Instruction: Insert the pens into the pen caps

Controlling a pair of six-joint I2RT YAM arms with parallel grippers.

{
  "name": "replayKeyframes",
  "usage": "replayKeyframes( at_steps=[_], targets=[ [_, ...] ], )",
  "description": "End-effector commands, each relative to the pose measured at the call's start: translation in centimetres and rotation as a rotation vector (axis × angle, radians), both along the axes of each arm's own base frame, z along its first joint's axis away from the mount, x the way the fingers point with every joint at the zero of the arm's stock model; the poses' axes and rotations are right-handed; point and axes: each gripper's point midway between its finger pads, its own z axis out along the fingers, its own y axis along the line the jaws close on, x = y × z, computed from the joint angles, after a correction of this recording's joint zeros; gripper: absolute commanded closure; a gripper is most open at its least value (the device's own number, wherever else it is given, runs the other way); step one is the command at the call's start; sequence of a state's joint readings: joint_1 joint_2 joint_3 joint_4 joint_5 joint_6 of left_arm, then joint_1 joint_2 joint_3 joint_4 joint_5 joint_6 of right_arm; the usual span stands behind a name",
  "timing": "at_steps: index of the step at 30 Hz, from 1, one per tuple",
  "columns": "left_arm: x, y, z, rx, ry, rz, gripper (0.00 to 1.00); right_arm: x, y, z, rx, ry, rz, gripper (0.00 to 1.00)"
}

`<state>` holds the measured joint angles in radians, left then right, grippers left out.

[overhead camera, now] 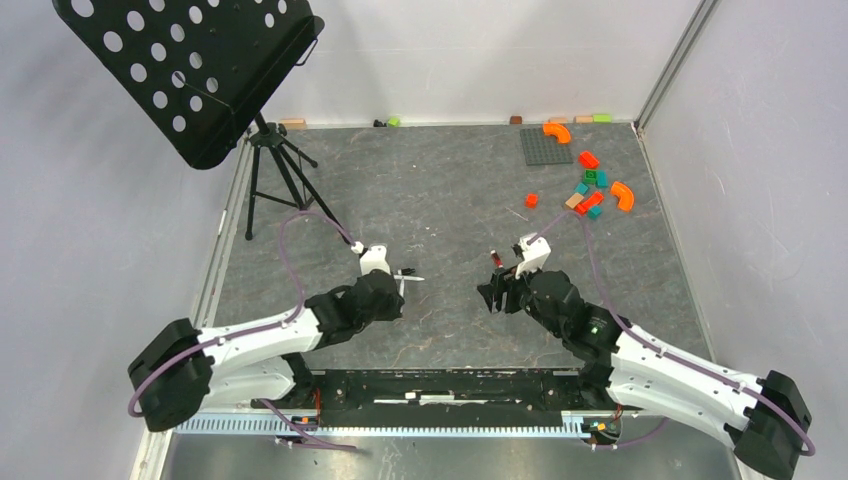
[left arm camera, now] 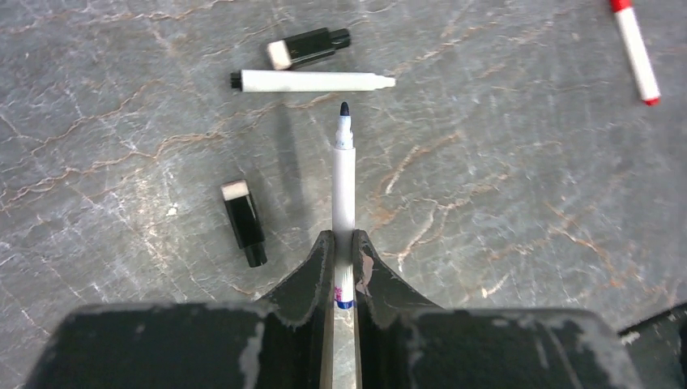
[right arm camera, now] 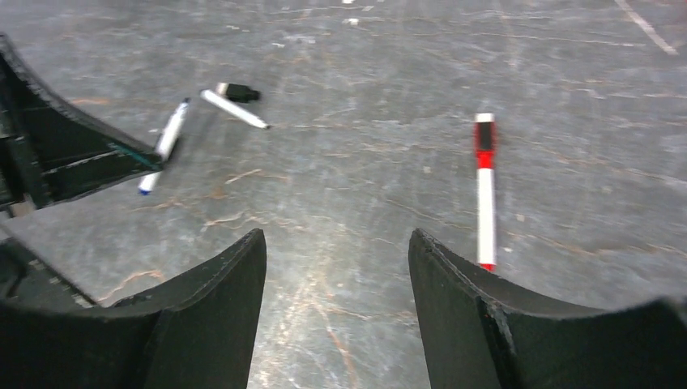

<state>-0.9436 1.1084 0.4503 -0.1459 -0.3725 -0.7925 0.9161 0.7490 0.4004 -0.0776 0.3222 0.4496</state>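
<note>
My left gripper (left arm camera: 343, 237) is shut on the rear of a white pen (left arm camera: 344, 178), whose dark tip points away above the table. Just beyond the tip a second white pen (left arm camera: 312, 80) lies crosswise. One black pen cap (left arm camera: 308, 47) lies behind that pen and another black cap (left arm camera: 244, 223) lies left of the held pen. A red pen (right arm camera: 484, 203) lies on the table ahead and to the right of my right gripper (right arm camera: 337, 239), with what looks like the red cap (right arm camera: 484, 142) on its far end. The right gripper is open with nothing between its fingers.
Coloured toy blocks (overhead camera: 588, 190) and a grey baseplate (overhead camera: 545, 146) lie at the back right. A black music stand (overhead camera: 190, 70) on a tripod stands at the back left. White walls close the table's back and sides.
</note>
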Motion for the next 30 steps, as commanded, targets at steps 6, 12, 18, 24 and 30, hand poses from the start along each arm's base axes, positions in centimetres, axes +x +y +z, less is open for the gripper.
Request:
replayKeyframes(
  at_steps=[6,12,18,24,30],
  targets=[
    [-1.0,-3.5,6.4,-0.264,-0.225,-0.260,0.98,-3.0,5.2,4.5,0.418,-0.081,0.249,0.32],
    [-2.7,-4.1,10.0,-0.381,-0.324,-0.373,0.98,-4.6,6.4,6.6,0.606,-0.093,0.340,0.32],
    [-4.1,-5.0,12.3,-0.451,-0.356,-0.474,0.98,-5.6,8.1,8.9,0.733,-0.081,0.433,0.32],
    [-5.1,-5.8,13.8,-0.506,-0.373,-0.539,0.98,-5.2,9.7,10.1,0.756,-0.067,0.470,0.33],
    [-5.7,-6.4,14.5,-0.534,-0.369,-0.586,0.98,-4.5,10.7,10.4,0.738,-0.064,0.476,0.35]
  ],
)
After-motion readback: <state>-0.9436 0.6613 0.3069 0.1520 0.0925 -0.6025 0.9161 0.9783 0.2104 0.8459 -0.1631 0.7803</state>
